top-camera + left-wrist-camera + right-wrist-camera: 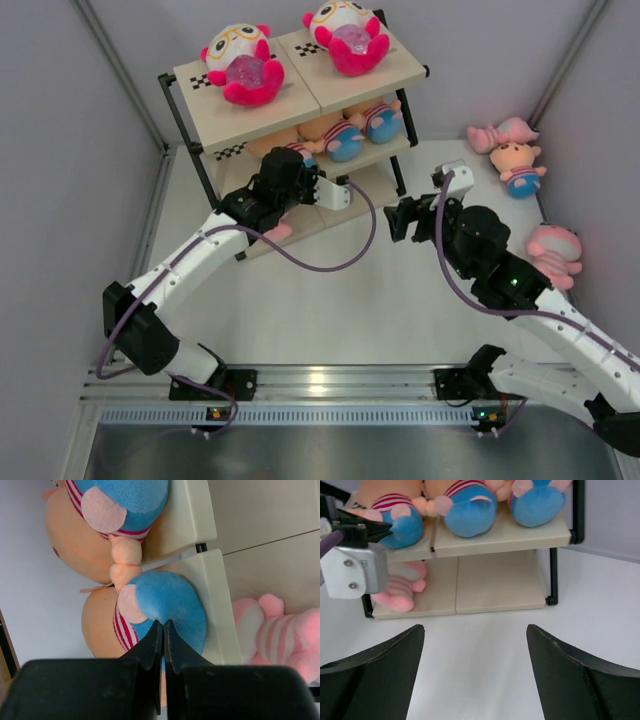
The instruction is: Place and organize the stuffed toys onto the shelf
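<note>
My left gripper has its jaws pressed together, tips right at the blue bottom of a peach doll on the middle board of the shelf. My right gripper is spread wide, holding nothing, facing the shelf. Three more stuffed toys lie on the table to its right.

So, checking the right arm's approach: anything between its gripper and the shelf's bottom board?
Nothing visible: only bare table between the right gripper and the bottom board of the shelf. The left gripper sits off to the left.

Two toys atop shelf, loose toys right of shelf
</note>
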Controlling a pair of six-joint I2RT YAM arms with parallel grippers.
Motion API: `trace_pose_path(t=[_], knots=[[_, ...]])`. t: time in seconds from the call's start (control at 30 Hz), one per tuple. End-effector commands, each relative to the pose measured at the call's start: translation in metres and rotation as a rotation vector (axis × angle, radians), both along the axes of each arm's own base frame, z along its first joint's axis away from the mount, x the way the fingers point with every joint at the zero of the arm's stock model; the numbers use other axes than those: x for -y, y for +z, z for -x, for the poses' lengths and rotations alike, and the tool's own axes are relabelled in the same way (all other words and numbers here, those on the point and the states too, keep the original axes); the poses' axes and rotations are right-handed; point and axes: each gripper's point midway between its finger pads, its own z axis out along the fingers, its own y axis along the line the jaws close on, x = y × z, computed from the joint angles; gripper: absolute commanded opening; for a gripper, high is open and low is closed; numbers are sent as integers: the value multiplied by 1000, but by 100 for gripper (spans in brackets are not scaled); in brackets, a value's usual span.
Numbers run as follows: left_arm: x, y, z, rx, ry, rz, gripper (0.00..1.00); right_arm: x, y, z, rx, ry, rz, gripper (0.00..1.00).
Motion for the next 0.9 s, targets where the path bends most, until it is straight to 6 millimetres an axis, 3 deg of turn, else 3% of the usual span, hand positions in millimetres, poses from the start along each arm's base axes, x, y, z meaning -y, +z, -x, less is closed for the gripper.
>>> trace_pose_path(t=[0.0, 0.3, 0.43, 0.47, 0.5, 0.53, 0.57, 0.6, 0.77, 0.87], knots=[[17, 19, -11, 50, -57, 47, 0, 39, 11, -4, 18, -133, -71, 84], [20, 20, -26, 53, -61, 49, 0, 67, 1, -8, -19, -200, -71, 85], [15, 20, -26, 54, -50, 48, 0, 83, -14, -17, -70, -279, -61, 87], [13, 20, -26, 54, -41, 49, 4, 87, -16, -19, -78, -297, -65, 87], [10, 23, -25, 62, -26, 51, 16, 99, -19, -24, -94, -343, -78, 88], [9, 22, -25, 61, -17, 50, 38, 103, -24, -27, -113, -361, -77, 90], [6, 23, -25, 65, -8, 50, 47, 110, -25, -30, -120, -381, -84, 90], [5, 26, -22, 71, -4, 57, 53, 110, -27, -32, -135, -370, -105, 91], [-1, 40, -14, 82, 11, 109, 66, 163, -32, -61, -181, -482, -207, 91], [-4, 44, -3, 83, 36, 143, 71, 209, -45, -87, -235, -540, -340, 91]])
